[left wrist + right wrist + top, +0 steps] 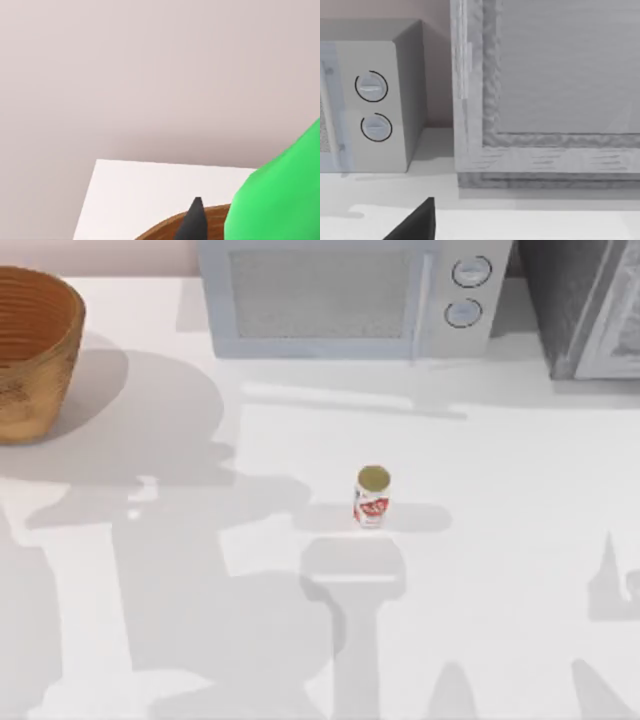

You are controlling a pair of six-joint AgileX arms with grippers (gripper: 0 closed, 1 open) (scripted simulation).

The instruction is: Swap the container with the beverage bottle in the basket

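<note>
The beverage bottle [372, 497], a small white cylinder with a red label and a gold top, stands upright near the middle of the white table. The tan wicker basket [30, 350] sits at the far left back corner; its brown rim [165, 229] also appears in the left wrist view. There a bright green container [280, 200] hangs close to the camera above that rim, beside one dark fingertip [196, 222] of my left gripper, which seems shut on it. One dark fingertip [417, 224] of my right gripper faces the back appliances.
A grey microwave [350, 295] with two round knobs stands at the back centre. A second grey appliance [585, 305] fills the back right corner. Arm shadows fall across the table's front half.
</note>
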